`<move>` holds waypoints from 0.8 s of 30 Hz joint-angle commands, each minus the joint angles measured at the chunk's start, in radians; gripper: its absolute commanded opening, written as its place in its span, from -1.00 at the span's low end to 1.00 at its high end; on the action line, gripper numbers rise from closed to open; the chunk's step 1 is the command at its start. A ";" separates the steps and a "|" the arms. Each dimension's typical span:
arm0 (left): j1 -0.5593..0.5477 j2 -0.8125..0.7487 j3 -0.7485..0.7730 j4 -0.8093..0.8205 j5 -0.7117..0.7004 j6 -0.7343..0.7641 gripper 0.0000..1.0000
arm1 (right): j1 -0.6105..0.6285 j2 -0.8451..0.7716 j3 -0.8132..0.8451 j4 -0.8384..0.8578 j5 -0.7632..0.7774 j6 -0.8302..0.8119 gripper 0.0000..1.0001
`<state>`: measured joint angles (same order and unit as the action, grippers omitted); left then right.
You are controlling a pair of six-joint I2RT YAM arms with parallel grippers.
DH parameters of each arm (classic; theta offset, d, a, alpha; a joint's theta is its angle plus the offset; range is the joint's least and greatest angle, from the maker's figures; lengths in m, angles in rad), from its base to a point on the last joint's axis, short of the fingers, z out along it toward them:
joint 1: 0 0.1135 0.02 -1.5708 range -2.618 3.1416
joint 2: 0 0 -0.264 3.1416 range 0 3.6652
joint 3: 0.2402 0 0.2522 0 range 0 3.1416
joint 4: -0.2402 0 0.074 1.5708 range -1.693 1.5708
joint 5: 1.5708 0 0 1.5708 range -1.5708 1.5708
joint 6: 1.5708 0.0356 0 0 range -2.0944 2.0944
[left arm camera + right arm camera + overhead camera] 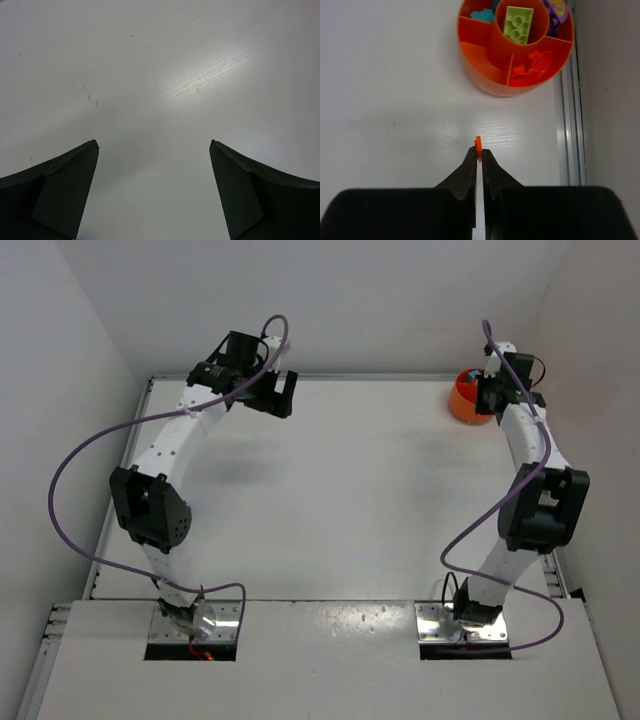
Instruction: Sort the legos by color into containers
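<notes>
My right gripper (479, 151) is shut on a tiny orange lego (478, 144), which pokes out edge-on from its tips well above the table. Ahead of it stands the round orange container (485, 80) with divider walls. A light green brick (518, 23) lies in its middle cup, orange pieces (532, 67) in the near compartment, and cyan (482, 15) and purple (555, 10) ones at the back. From above, the container (466, 400) sits at the far right beside the right wrist. My left gripper (154, 145) (283, 392) hangs open over bare table at the far left.
A metal rail (567, 125) runs along the table's right edge just beside the container, with the white wall behind it. Purple cables loop off both arms. White walls close in the table on three sides.
</notes>
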<state>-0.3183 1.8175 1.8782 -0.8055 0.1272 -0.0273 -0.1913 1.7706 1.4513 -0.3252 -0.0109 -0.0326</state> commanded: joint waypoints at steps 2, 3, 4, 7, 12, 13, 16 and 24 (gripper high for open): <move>0.028 -0.008 0.013 0.012 0.051 -0.071 0.99 | -0.036 0.113 0.158 -0.049 0.071 0.115 -1.00; 0.028 -0.007 0.013 0.012 0.002 -0.088 0.99 | -0.036 0.130 0.194 -0.058 0.071 0.135 -1.00; 0.028 0.006 0.013 0.012 -0.011 -0.101 0.99 | -0.046 0.165 0.214 -0.058 0.071 0.145 -1.00; 0.041 0.006 0.022 0.012 -0.057 -0.102 0.99 | -0.065 0.216 0.288 -0.058 0.071 0.178 -1.00; 0.050 -0.003 0.019 0.012 -0.089 -0.086 0.99 | -0.094 0.315 0.386 -0.058 0.103 0.227 -1.00; 0.050 -0.012 0.009 0.012 -0.089 -0.086 0.99 | -0.103 0.325 0.386 -0.058 0.103 0.237 -1.00; 0.059 -0.012 -0.001 0.012 -0.080 -0.077 0.99 | -0.103 0.366 0.426 -0.032 0.103 0.237 -1.00; 0.068 -0.046 -0.053 0.012 -0.104 -0.066 0.99 | -0.103 0.454 0.511 -0.003 0.083 0.246 -1.00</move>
<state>-0.2665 1.8179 1.8454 -0.8051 0.0528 -0.0914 -0.2985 2.2078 1.8984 -0.3679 0.0765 0.1905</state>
